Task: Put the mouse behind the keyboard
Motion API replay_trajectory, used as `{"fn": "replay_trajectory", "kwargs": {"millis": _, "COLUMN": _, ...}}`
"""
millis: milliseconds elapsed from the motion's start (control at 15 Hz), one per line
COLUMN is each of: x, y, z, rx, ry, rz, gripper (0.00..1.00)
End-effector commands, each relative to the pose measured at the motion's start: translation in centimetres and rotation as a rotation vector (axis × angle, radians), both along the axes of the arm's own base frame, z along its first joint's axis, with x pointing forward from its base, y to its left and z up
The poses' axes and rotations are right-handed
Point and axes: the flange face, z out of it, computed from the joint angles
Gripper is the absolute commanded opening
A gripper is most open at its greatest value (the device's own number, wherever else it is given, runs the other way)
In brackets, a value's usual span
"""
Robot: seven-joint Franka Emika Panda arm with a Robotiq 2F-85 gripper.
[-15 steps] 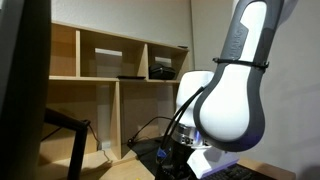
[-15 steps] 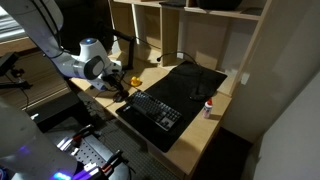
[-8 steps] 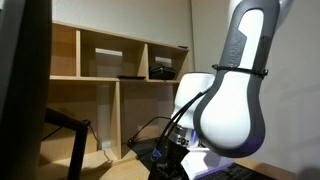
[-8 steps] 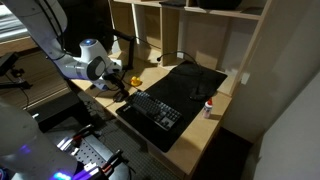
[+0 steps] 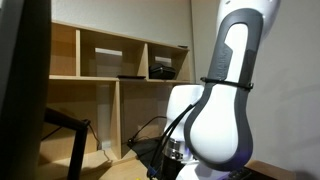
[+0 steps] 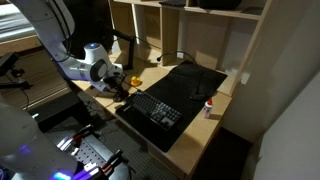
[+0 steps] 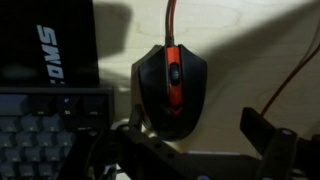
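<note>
In the wrist view the mouse (image 7: pixel 170 88) is black with an orange-red stripe and lies on the wooden desk, its cable running away at the top. My gripper (image 7: pixel 197 122) is open low over the mouse's near end. The left finger is at the mouse's near left edge. The right finger stands well apart from the mouse over bare wood. The keyboard (image 7: pixel 45 132) fills the lower left corner, next to the mouse. In an exterior view the keyboard (image 6: pixel 155 108) lies on the desk's front part, and my gripper (image 6: pixel 122 89) is at its left end and hides the mouse.
A black mat (image 6: pixel 192 78) with white lettering lies behind the keyboard; it also shows in the wrist view (image 7: pixel 50 45). A small white red-capped bottle (image 6: pixel 208 108) stands to the right of the keyboard. Wooden shelves (image 5: pixel 110 60) stand behind the desk. A thin orange cable (image 7: pixel 295 75) crosses the desk to the right.
The arm has shifted a little and lowered toward the desk at the keyboard's left end. The keyboard, mat and bottle have not moved.
</note>
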Motion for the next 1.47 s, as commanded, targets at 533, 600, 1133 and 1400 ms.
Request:
{"fn": "replay_trajectory", "kwargs": {"millis": 533, "x": 1.5, "y": 3.7, "z": -3.4, "rx": -0.088, "ry": 0.061, "rz": 0.135, "gripper": 1.0}}
{"fn": "replay_trajectory", "kwargs": {"millis": 600, "x": 1.4, "y": 3.9, "z": -3.8, "rx": -0.102, "ry": 0.065, "rz": 0.129, "gripper": 1.0}}
{"fn": "replay_trajectory", "kwargs": {"millis": 1133, "x": 1.5, "y": 3.1, "z": -5.6, "rx": -0.17, "ry": 0.074, "rz": 0.092, "gripper": 0.72}}
{"fn": "replay_trajectory", "kwargs": {"millis": 1400, "x": 1.5, "y": 3.8, "z": -5.2, "rx": -0.141, "ry": 0.063, "rz": 0.078, "gripper": 0.45}}
